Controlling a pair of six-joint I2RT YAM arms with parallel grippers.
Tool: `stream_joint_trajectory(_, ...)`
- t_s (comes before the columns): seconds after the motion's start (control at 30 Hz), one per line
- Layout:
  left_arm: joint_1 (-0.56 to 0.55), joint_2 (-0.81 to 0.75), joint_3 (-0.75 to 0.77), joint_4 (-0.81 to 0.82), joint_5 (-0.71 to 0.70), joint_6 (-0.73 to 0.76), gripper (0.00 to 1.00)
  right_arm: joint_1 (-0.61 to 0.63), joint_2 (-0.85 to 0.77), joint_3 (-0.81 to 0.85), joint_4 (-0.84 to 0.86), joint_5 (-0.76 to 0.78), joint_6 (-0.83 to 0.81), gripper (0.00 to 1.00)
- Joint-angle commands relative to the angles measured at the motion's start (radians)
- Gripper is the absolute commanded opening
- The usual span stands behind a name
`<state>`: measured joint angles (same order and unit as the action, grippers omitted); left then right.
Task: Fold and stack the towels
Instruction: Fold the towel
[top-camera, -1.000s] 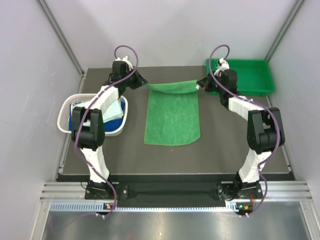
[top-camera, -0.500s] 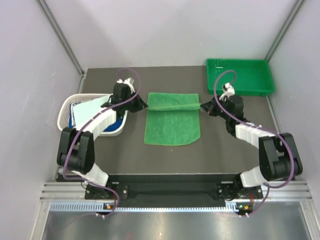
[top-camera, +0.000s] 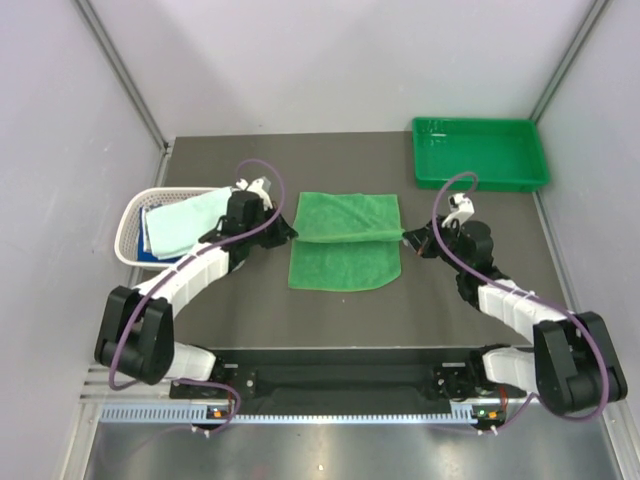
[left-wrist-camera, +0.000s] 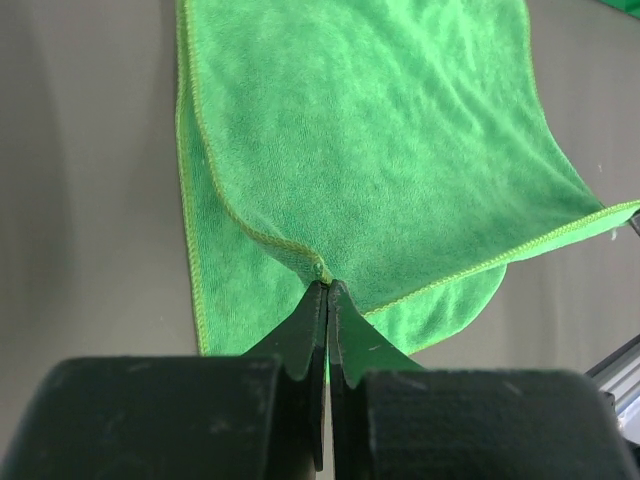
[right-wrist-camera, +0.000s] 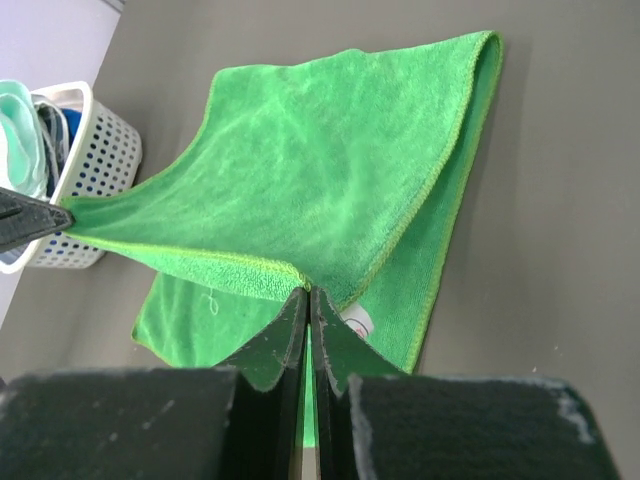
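Observation:
A bright green towel (top-camera: 345, 240) lies at the table's middle, its far half lifted and drawn over the near half. My left gripper (top-camera: 292, 234) is shut on the towel's left corner, seen in the left wrist view (left-wrist-camera: 322, 278). My right gripper (top-camera: 406, 238) is shut on the right corner, seen in the right wrist view (right-wrist-camera: 305, 288). The held edge hangs stretched between the two grippers, a little above the lower layer (top-camera: 343, 268). A pale mint-white towel (top-camera: 185, 219) and a royal blue towel (top-camera: 160, 247) sit in the white basket (top-camera: 128, 240). The other towels are hidden.
A green plastic tray (top-camera: 480, 152) stands at the far right corner. The white lattice basket is at the left edge, close to my left arm. It also shows in the right wrist view (right-wrist-camera: 85, 170). Grey walls close in the table on three sides.
Both grippers have carried the towel's far edge toward the near edge, folding it over. Both arms have drawn back and lowered. The basket has not moved.

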<state>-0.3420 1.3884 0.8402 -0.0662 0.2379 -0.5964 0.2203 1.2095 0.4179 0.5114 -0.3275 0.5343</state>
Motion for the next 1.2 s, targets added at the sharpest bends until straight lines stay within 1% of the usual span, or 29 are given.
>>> stream_joint_trajectory(0.0, -0.008, -0.064, -0.041, 0.043, -0.023, -0.002, 0.0, 0.027, -0.068, -0.036, 0.047, 0.025, -0.014, 0.0)
stream_joint_trajectory(0.4, -0.043, -0.135, -0.121, 0.039, -0.052, -0.013, 0.0, 0.063, -0.176, -0.137, 0.035, 0.067, -0.013, 0.0)
stream_joint_trajectory(0.7, -0.072, -0.16, -0.19, 0.055, -0.072, -0.034, 0.0, 0.085, -0.176, -0.202, 0.065, 0.081, 0.007, 0.0)
stream_joint_trajectory(1.17, -0.118, -0.14, -0.27, 0.098, -0.106, -0.072, 0.0, 0.122, -0.169, -0.281, 0.119, 0.102, 0.047, 0.0)
